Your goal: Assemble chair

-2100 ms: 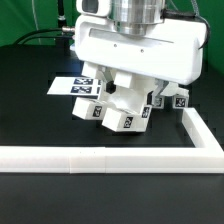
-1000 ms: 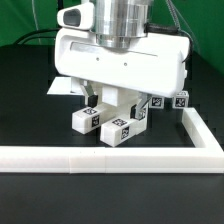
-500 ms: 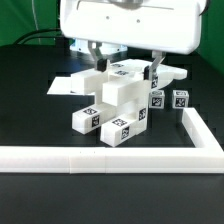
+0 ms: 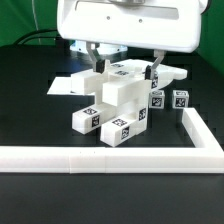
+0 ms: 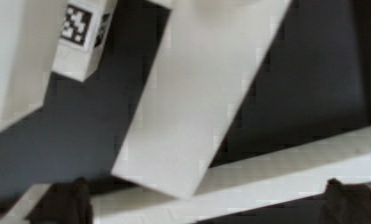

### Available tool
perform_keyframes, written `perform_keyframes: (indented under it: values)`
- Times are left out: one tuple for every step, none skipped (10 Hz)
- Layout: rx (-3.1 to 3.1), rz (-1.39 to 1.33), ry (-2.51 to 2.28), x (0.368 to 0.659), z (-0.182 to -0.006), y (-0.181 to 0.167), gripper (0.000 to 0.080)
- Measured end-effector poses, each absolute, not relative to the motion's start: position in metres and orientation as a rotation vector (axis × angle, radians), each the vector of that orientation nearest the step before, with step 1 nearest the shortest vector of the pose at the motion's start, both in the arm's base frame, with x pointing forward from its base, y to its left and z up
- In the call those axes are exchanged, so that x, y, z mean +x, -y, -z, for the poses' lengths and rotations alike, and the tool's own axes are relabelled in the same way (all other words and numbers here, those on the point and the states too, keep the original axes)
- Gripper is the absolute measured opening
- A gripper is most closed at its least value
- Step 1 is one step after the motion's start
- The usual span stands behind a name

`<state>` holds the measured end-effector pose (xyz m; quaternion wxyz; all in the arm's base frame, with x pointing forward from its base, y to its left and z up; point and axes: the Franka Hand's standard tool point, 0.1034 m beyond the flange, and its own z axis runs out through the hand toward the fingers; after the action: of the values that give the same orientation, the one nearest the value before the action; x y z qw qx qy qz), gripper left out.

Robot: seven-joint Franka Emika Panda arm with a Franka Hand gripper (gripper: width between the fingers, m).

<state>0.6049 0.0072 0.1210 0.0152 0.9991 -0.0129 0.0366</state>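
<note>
Bearing black-and-white square tags [image 4: 92, 118] with no readable words, chair parts [image 4: 120, 105] heaped mid-table, touching one another. Poised over the heap, gripper [image 4: 124, 72] with fingers [image 4: 96, 58] spread wide, clasping nothing. From the wrist alone: long post [image 5: 200, 100] crossing a bar [image 5: 288, 175] between the fingertips. Farther off toward the exterior view's left, marker board [image 4: 66, 86]. Fencing the near and right sides, border rail [image 4: 110, 158].
</note>
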Motion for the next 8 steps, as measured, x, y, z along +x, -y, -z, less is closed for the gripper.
perform_keyframes:
  values:
    - [3.102, -0.092, -0.205, 0.605, -0.123, -0.002, 0.0648]
    - [3.085, -0.118, -0.318, 0.609, -0.127, 0.000, 0.0649]
    - [3.067, -0.113, -0.387, 0.609, -0.127, -0.001, 0.0649]
    - [3.048, -0.108, -0.494, 0.608, -0.127, 0.000, 0.0649]
    - [3.033, -0.106, -0.568, 0.608, -0.127, 0.001, 0.0648]
    - [3.009, -0.102, -0.674, 0.608, -0.127, 0.002, 0.0649]
    - [2.966, -0.102, -0.829, 0.608, -0.128, 0.004, 0.0649]
    - [2.891, -0.103, -1.057, 0.602, -0.133, 0.009, 0.0649]
